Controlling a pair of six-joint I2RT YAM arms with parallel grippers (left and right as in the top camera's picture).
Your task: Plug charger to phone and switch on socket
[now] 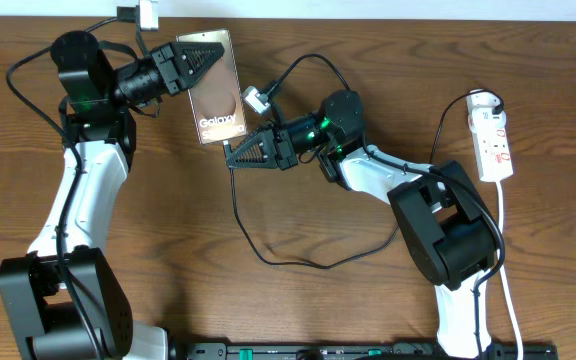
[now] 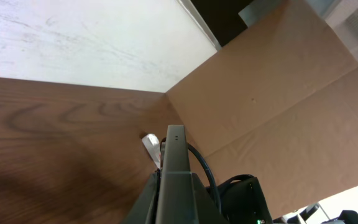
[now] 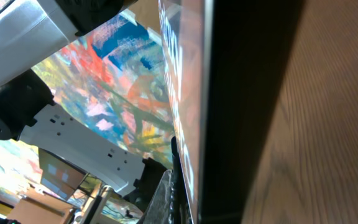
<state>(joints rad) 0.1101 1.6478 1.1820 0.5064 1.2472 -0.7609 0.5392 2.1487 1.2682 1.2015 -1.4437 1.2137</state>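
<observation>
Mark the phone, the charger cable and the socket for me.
phone (image 1: 218, 95): overhead view, middle of its bronze face.
charger cable (image 1: 288, 265): overhead view, lowest part of its slack loop.
socket (image 1: 495, 140): overhead view, middle of the white strip.

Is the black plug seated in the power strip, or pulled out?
In: the overhead view shows the black plug sitting in the far end of the socket.

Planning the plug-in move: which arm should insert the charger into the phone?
Right: the right gripper is shut on the charger by the lower edge of the phone; the left gripper holds it.
</observation>
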